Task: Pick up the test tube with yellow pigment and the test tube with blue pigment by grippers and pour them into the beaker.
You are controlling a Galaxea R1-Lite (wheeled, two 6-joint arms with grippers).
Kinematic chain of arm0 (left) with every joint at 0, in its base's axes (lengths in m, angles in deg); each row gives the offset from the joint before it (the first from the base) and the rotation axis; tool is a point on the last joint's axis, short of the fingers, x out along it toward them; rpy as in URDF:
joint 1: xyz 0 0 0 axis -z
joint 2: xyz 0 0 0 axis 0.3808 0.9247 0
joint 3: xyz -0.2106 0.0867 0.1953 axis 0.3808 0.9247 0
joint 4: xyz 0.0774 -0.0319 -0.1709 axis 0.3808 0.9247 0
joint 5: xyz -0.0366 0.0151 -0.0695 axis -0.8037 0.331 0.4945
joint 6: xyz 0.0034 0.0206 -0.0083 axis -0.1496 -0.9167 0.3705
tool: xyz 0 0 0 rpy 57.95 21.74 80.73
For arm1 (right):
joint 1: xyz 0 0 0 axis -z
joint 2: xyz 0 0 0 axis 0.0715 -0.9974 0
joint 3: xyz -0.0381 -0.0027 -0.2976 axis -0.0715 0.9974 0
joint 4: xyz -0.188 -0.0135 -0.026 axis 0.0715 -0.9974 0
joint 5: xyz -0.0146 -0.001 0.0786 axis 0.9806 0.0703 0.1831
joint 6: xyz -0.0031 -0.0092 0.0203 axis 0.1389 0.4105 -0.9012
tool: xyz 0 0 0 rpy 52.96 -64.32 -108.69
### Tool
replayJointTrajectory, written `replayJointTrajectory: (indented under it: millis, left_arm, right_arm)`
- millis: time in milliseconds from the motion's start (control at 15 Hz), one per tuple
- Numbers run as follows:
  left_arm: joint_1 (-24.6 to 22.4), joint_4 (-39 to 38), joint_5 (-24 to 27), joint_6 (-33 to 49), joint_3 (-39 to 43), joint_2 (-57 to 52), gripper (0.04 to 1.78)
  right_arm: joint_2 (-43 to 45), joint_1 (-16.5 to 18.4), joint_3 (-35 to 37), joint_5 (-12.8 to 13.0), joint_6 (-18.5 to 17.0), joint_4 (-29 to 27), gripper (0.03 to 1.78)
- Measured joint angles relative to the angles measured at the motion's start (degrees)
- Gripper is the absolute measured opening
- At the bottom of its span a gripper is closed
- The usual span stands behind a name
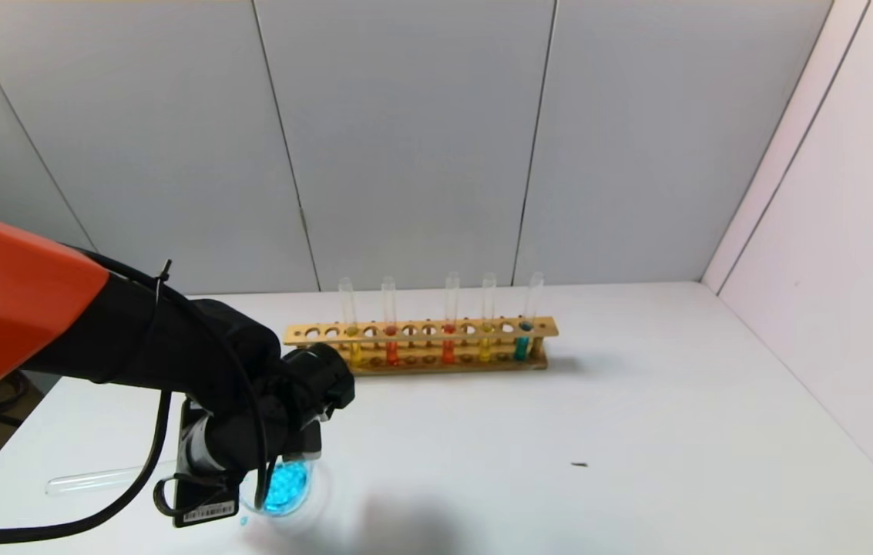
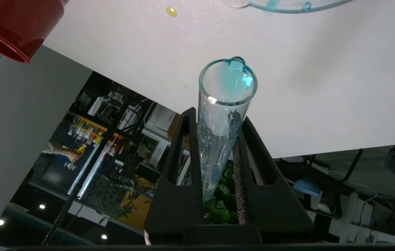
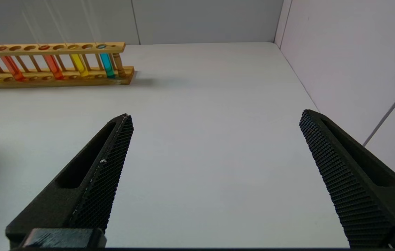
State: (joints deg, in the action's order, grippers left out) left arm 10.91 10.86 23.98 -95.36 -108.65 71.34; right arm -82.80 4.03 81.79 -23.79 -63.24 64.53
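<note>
My left gripper (image 1: pixel 189 470) (image 2: pixel 218 115) is shut on a test tube with blue pigment (image 2: pixel 225 104). That tube holds only blue traces at its lip and sticks out leftward, nearly level, low over the table's front left (image 1: pixel 97 479). The beaker (image 1: pixel 286 486) sits right beside the gripper and holds bright blue liquid; its rim also shows in the left wrist view (image 2: pixel 295 7). Two yellow tubes (image 1: pixel 486 339) (image 1: pixel 351 347) and a second teal-blue tube (image 1: pixel 522 343) (image 3: pixel 106 64) stand in the rack. My right gripper (image 3: pixel 215 115) is open and empty above the table's right side.
The wooden rack (image 1: pixel 421 331) (image 3: pixel 54 48) stands at the back and also holds two orange-red tubes. A dark red cup (image 2: pixel 12 24) sits by the table's left edge. A yellow drop (image 2: pixel 171 11) and a blue drop (image 1: pixel 243 522) lie near the beaker.
</note>
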Motion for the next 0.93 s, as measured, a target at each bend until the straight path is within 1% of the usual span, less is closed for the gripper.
replayJointTrajectory:
  millis: [133,400,933]
  left_arm:
    - [0.5,1.4,0.0,0.01,-0.88,0.59,0.3]
    - [1.88,6.89,-0.06,0.17,-4.0,1.88,0.3]
    - [3.47,11.76,-0.11,0.28,-6.78,5.0,0.3]
  right_arm:
    - [0.0,-0.02,0.0,0.0,0.0,0.0,1.74]
    - [0.01,0.02,0.0,0.02,0.0,0.0,1.74]
    - [0.0,0.02,0.0,0.0,-0.02,-0.02,1.74]
